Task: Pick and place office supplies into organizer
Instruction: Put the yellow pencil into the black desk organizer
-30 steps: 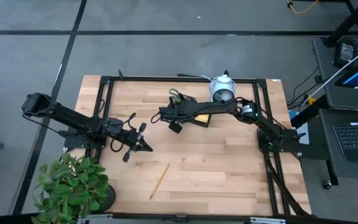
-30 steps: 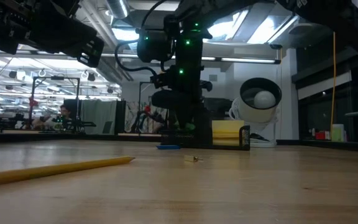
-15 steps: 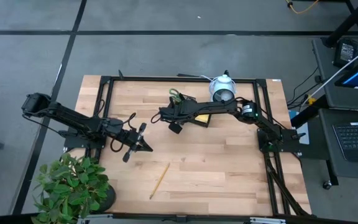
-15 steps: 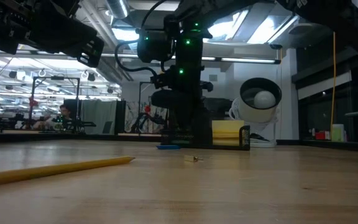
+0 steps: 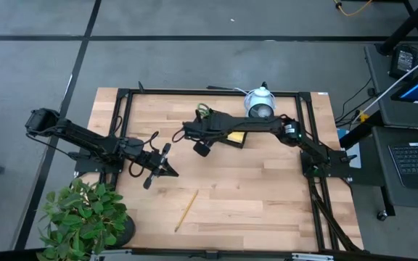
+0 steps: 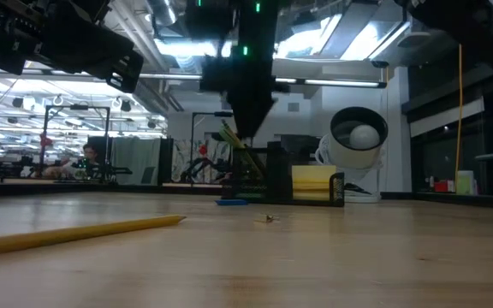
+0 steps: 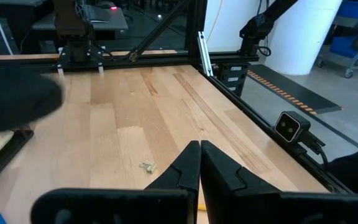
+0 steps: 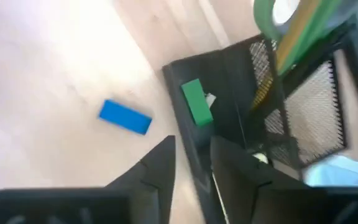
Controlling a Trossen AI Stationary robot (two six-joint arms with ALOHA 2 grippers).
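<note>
The black mesh organizer (image 5: pixel 231 135) stands at the table's far middle. It holds green-handled scissors (image 8: pixel 289 15), pencils (image 6: pixel 232 141) and a yellow sticky-note pad (image 6: pixel 312 181). A green piece (image 8: pixel 196 101) lies in its low front part. A blue piece (image 8: pixel 125 117) lies on the table just beside the organizer. A wooden pencil (image 5: pixel 186 210) lies near the table's front. My right gripper (image 8: pixel 193 169) is open and empty, pointing down above the organizer's left end (image 6: pixel 248 128). My left gripper (image 7: pixel 199 155) is shut and empty, held above the table's left part (image 5: pixel 168 165).
The white round lens-faced device (image 5: pixel 259 106) stands right of the organizer at the far edge. A small scrap (image 6: pixel 268 218) lies on the wood in front of the organizer. A potted plant (image 5: pixel 85 217) stands at the near left corner. A black frame (image 5: pixel 125 130) runs round the table.
My right gripper has risen straight up from the organizer's left end, and in the low view it no longer hides the pencils standing in the organizer.
</note>
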